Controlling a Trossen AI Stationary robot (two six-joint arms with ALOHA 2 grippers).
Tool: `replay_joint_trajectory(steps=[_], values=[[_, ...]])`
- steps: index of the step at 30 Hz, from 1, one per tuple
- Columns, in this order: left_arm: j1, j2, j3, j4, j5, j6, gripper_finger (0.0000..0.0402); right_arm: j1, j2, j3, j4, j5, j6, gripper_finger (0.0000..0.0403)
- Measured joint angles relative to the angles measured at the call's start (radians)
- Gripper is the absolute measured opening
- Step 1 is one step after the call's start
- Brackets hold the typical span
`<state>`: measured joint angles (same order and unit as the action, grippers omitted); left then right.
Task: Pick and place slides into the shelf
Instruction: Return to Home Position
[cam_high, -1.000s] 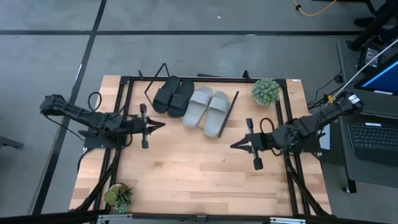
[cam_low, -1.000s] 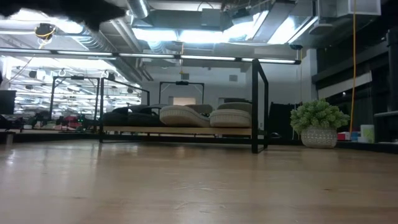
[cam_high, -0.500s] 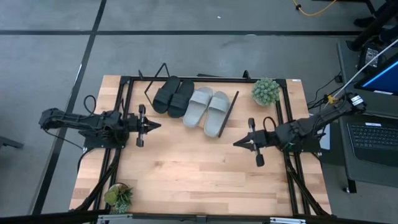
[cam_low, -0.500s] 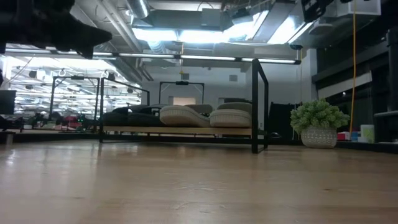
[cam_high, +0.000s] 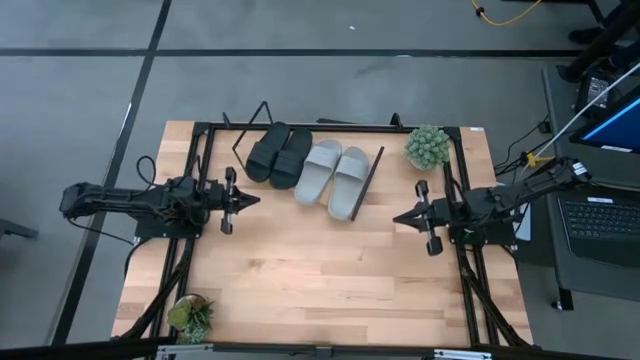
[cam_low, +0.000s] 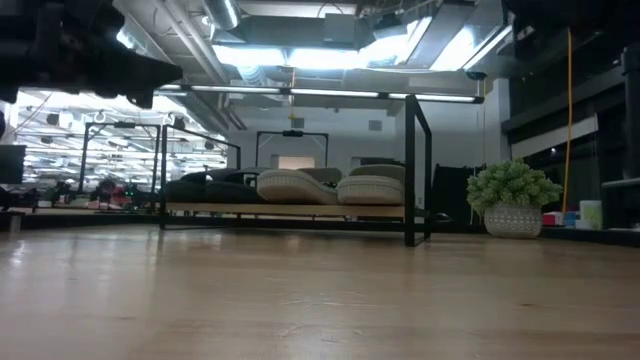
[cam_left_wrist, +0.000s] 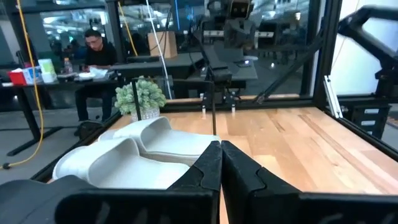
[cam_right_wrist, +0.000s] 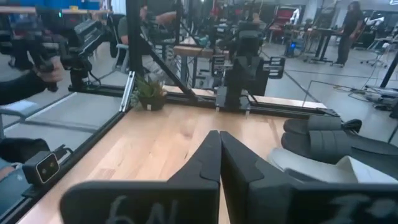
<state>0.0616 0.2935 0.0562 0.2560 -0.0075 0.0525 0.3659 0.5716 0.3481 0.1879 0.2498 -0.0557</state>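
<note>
Black and grey slides (cam_high: 305, 165) all sit on the shelf (cam_low: 200, 209) at the desk's (cam_high: 300, 270) far edge. My left hand (cam_high: 250, 199) and right hand (cam_high: 400, 217), clenched and empty, I judge need only park home.

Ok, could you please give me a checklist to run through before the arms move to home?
1. Two black open-toe slides on the light-wood wire-legged shelf: ok.
2. Two light grey open-toe slides on the same shelf: ok.
3. The left gripper, fingers shut and nothing held: ok.
4. The right gripper, fingers shut and nothing held: ok.
5. Small green potted plant apart from the right gripper: ok.
6. Every slide fully inside the shelf's edges: cannot tell.
</note>
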Motion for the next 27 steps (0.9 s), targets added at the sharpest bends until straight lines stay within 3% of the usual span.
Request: replay_joint_trajectory(steps=[2, 8, 17, 27], values=[[0.0, 0.0, -0.042, 0.073, 0.0, -0.012, 0.0, -0.007, -0.047, -0.036, 0.004, 0.0, 0.019, 0.0004], [0.0, 0.0, -0.048, 0.087, 0.0, -0.02, 0.0, -0.012, -0.126, -0.143, 0.05, 0.0, 0.055, 0.0004], [0.0, 0.001, -0.048, 0.063, -0.035, -0.015, 0.0, -0.017, -0.143, -0.276, 0.162, 0.0, 0.077, 0.0004], [0.0, 0.001, -0.048, 0.038, -0.039, 0.005, 0.0, -0.021, -0.203, -0.342, 0.146, 0.029, 0.051, 0.0004]])
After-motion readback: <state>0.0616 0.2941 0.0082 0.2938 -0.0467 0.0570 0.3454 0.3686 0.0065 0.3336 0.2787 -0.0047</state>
